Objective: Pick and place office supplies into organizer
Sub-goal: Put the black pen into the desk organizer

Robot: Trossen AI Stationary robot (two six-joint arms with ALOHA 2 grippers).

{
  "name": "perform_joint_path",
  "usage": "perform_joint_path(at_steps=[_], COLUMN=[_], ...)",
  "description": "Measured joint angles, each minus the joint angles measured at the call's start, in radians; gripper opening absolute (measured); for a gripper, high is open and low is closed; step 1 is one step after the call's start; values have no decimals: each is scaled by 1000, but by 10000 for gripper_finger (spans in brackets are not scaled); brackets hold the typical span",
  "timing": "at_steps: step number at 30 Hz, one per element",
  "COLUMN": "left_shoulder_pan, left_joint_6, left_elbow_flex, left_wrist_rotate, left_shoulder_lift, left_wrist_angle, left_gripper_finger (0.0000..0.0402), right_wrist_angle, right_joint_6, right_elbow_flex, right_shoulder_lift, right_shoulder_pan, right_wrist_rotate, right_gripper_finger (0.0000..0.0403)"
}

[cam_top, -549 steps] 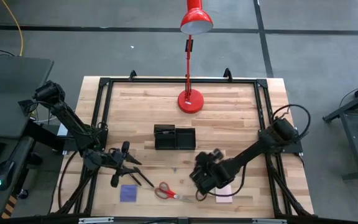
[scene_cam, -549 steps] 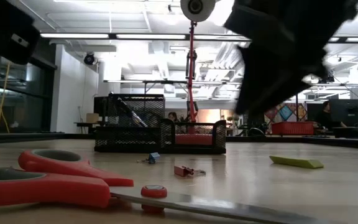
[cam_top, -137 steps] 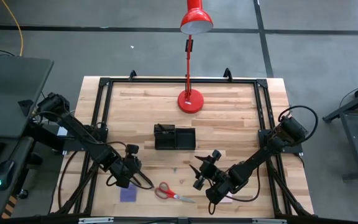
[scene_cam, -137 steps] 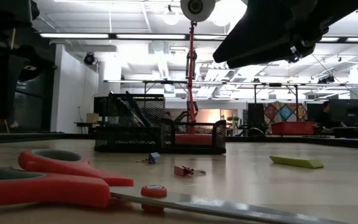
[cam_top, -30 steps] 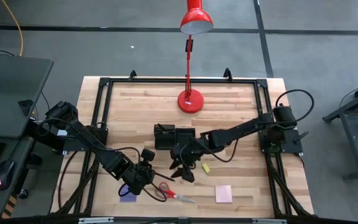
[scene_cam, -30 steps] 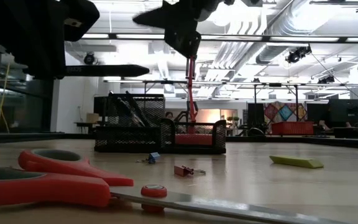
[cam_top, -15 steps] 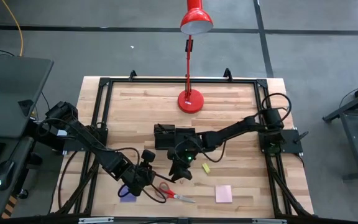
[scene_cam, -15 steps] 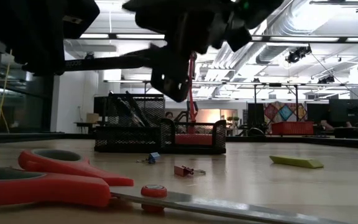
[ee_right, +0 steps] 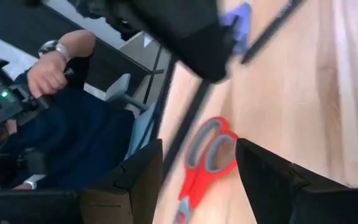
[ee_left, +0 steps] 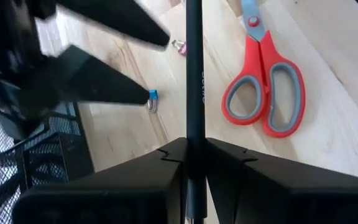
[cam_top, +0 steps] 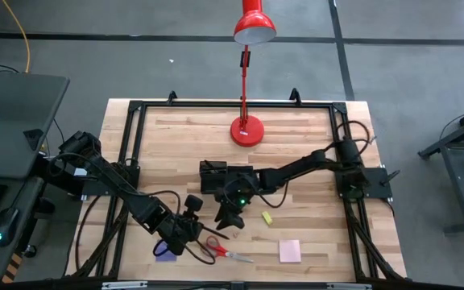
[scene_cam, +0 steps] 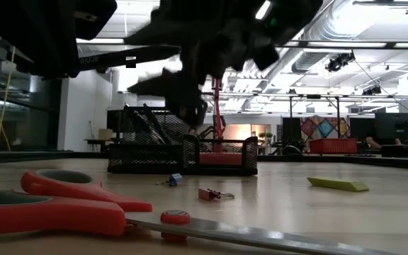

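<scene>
Both arms shifted: right tool [cam_top: 230,216] now nearer organizer [cam_top: 226,178]; left tool [ee_left: 188,152] clamps pen [ee_left: 194,74].

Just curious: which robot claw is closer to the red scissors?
The left gripper, holding a pen, hovers right beside the scissors. The right gripper is farther off, by the organizer.

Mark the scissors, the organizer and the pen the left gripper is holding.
Scissors [ee_left: 272,93], left wrist view, on the red handle loops.
Organizer [cam_top: 226,176], high view, on its black rim.
Pen [ee_left: 194,74], left wrist view, on the black shaft above the left gripper [ee_left: 194,149].
</scene>
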Motion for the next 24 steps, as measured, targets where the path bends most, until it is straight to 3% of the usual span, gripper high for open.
perform_joint_path(at_steps=[10,16,24], left_shoulder_pan=[0,0,0], left_joint_6=[0,8,8], left_elbow_flex=[0,0,0], left_wrist_rotate=[5,7,4], left_shoulder_lift=[0,0,0], left_wrist_angle=[-5,-5,-4], left_gripper_finger=[36,20,37], right_wrist_angle=[62,76,85], right_joint_6=[15,20,33], right_elbow_flex=[1,2,2], right_shoulder_lift=[20,20,20], right_shoulder_pan=[-13,1,18], right_wrist_rotate=[-31,-18,0], right_gripper_finger=[197,197,197])
